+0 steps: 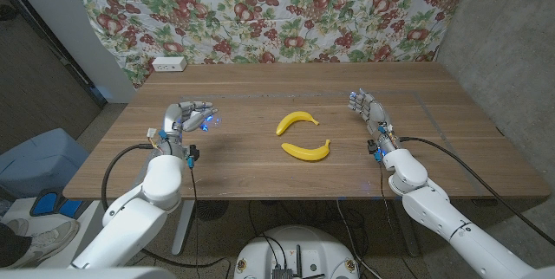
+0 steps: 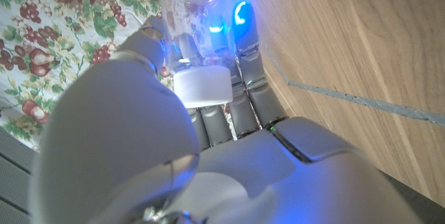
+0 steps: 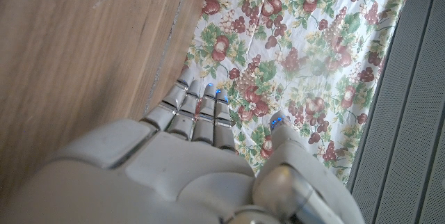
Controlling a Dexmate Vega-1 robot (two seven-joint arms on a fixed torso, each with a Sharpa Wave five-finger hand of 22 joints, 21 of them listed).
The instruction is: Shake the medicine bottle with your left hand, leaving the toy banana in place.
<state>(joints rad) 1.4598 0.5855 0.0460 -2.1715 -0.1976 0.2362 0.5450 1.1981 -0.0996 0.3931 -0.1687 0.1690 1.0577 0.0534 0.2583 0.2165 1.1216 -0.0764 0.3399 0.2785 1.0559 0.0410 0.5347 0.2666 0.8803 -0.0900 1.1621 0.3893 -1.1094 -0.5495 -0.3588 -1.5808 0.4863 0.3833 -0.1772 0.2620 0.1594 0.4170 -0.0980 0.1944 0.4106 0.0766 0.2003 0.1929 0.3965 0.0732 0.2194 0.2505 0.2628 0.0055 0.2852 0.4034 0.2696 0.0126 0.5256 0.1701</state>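
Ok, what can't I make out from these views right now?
- Medicine bottle: head view, hidden inside the left hand; left wrist view, blurred, label unreadable, top cut off by the edge.
- Bottle contents: cannot tell.
- Right hand: back faces away from the right wrist view.

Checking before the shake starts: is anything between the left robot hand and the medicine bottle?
Nothing visible. The left robot hand already grips the medicine bottle, its fingers wrapped around it. The two toy bananas lie apart at the table's middle.
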